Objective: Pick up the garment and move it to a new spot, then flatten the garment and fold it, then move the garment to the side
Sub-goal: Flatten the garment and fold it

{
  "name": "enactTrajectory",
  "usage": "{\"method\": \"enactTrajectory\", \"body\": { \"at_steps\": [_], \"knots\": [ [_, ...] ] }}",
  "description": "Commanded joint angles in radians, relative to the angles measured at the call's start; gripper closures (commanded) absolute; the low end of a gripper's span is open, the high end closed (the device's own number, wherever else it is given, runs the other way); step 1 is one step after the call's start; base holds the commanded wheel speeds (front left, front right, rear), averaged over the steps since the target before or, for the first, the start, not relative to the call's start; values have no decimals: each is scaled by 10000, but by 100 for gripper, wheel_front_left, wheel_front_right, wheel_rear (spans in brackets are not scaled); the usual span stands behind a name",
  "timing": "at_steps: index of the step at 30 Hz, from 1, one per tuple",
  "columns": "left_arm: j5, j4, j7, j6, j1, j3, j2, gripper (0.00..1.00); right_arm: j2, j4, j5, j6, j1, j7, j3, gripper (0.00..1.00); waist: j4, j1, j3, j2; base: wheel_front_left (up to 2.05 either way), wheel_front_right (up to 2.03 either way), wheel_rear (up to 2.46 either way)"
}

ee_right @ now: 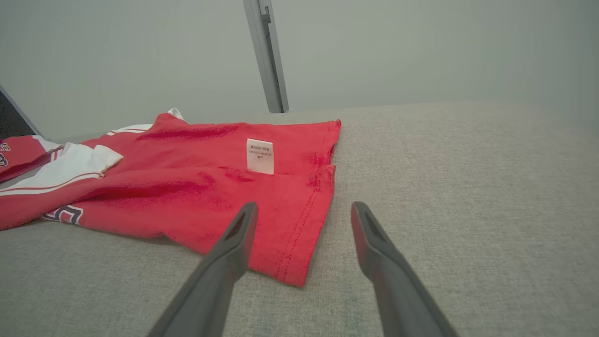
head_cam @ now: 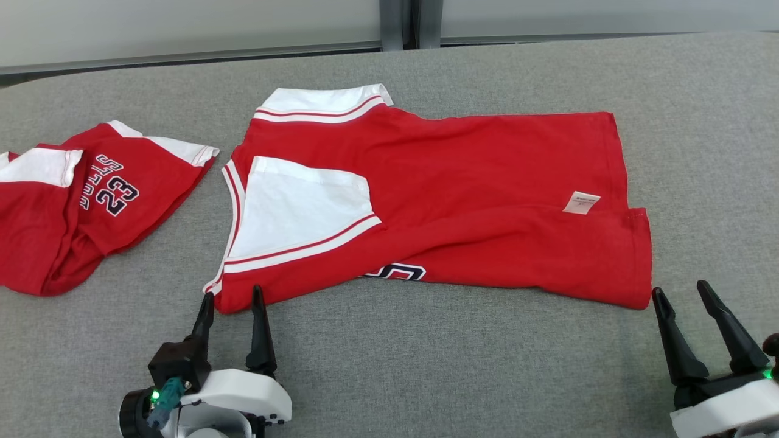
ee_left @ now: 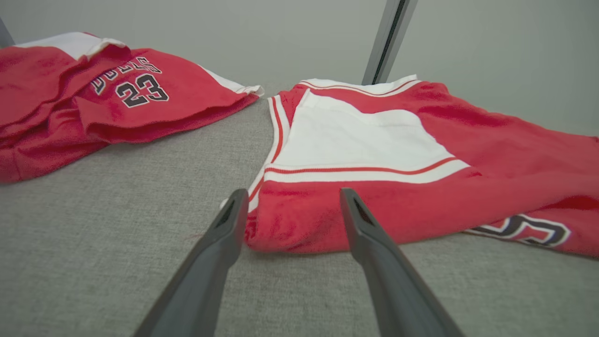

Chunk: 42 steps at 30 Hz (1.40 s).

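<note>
The garment (head_cam: 462,201) is a red jersey with white panels, lying folded lengthwise across the grey table (head_cam: 426,377). A small white label (head_cam: 581,202) lies near its right hem. My left gripper (head_cam: 232,298) stands open at the garment's near left corner (ee_left: 290,229), one finger on each side of that corner, nothing held. My right gripper (head_cam: 680,292) is open just off the near right corner (ee_right: 295,267), which lies between its fingertips (ee_right: 302,210) in the right wrist view.
A second red jersey (head_cam: 79,201) marked 23 lies crumpled at the table's left. A grey post (head_cam: 401,24) stands behind the far edge against a pale wall.
</note>
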Motion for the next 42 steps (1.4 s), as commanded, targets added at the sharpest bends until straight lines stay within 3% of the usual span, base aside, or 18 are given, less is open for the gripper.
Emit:
{"method": "enactTrajectory", "body": {
  "at_steps": [1,11,12,15,18,19,20,24,31,42],
  "knots": [
    [-304,365,-20,-78,-334,110,37,0,-103,354,190,-3,-317,-52,240,0,-19,0,148,0,0,0,0],
    [-2294,1825,51,-345,-1126,-177,26,0,-29,2087,1512,-3,-1650,-52,1695,0,87,0,627,0,0,0,0],
    [-2465,1990,145,-375,-1178,-291,12,16,-15,2218,1678,-3,-1759,-51,1792,0,97,0,660,0,0,0,0],
    [-2811,2421,347,-425,-1386,-589,-26,100,-30,2691,2121,-3,-2092,-15,2334,0,125,0,730,0,0,0,0],
    [-2943,2563,323,-449,-1528,-757,-40,100,-77,2938,2406,-2,-2240,8,2732,0,143,0,773,0,0,0,0],
    [-3023,2560,273,-433,-1611,-767,-40,100,-92,3003,2589,-2,-2343,14,2879,59,156,0,789,0,0,0,0],
    [-3037,2490,197,-431,-1697,-723,-23,100,-156,3062,2676,-2,-2432,15,2963,98,170,0,805,0,0,0,0],
    [-2924,1953,20,-340,-1863,-434,19,100,-386,3068,3020,-3,-2617,8,3201,100,240,0,832,0,0,0,0],
    [-2302,-783,-17,-158,-970,658,44,100,-1148,2420,3593,-5,-2094,-17,3492,100,420,0,688,0,0,0,0],
    [-2477,-2321,-20,540,1714,414,47,100,-2377,1857,4427,-14,-810,4,4517,100,459,0,-29,0,0,0,0]
  ]
}}
